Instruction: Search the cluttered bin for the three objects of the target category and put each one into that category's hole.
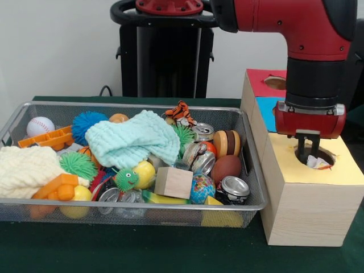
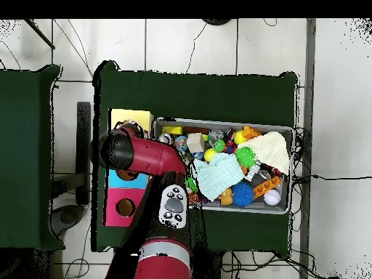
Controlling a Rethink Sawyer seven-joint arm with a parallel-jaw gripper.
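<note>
My gripper hangs straight down over the yellow-surrounded hole of the pale wooden box at the right, with its tip reaching into the hole. A bit of white cloth with coloured spots lies in the hole right beside the tip; I cannot tell whether it is held. In the overhead view the red arm covers the hole, and only part of the yellow surround shows. The wire mesh bin stands to the left, packed with toys. No other dotted cloth shows in it.
A mint-green knitted cloth lies across the bin's middle and a cream knitted cloth at its left end. Balls, crushed cans and a wooden block fill the rest. Blue and red surrounds lie behind the yellow one.
</note>
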